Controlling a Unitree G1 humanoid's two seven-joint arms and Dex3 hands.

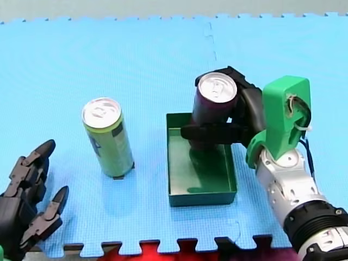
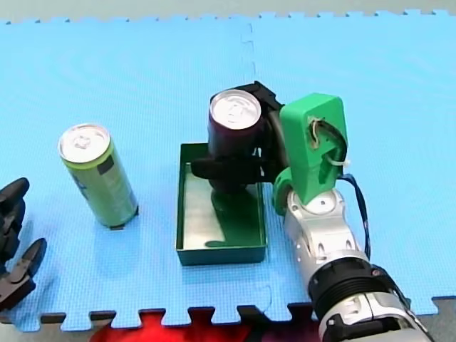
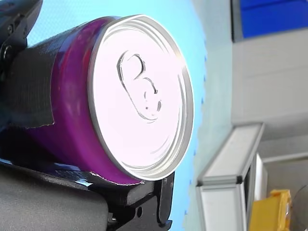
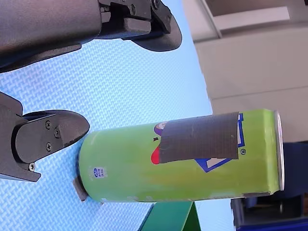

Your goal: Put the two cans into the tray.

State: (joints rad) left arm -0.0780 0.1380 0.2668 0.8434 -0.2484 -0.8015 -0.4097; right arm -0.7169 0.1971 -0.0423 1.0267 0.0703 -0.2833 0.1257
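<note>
My right hand (image 1: 237, 111) is shut on a purple can (image 1: 208, 117), which stands upright over the far end of the green tray (image 1: 202, 197). I cannot tell whether the can's base touches the tray floor. The first wrist view shows the purple can (image 3: 72, 96) close up, silver lid toward the camera. A green can (image 1: 109, 138) stands upright on the blue mat to the left of the tray, apart from it. My left hand (image 1: 32, 201) is at the mat's near left corner, well short of the green can. In the second wrist view black fingers (image 4: 48, 134) sit close to the green can (image 4: 178, 163).
The blue foam mat (image 1: 136, 49) covers the whole work surface, with open room behind and to the left. Its jigsaw front edge (image 1: 163, 244) runs just in front of the tray. A corner of the tray (image 4: 173, 216) shows beside the green can.
</note>
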